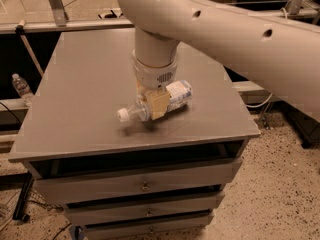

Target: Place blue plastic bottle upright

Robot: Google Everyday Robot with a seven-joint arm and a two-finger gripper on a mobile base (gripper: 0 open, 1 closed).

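Gripper [153,108] at blue plastic bottle [180,93] — lying on cabinet [85,84]

Matt pincer [156,105] over clear glossy plastic bottle [179,93] on matt grey cabinet [80,84].

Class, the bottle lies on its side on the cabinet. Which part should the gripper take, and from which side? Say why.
Take the bottle by its round body near the middle, coming from straight above. It lies flat on the cabinet top with its cap pointing left, so its sides are open to a grip from overhead. The gripper hangs right over that spot.
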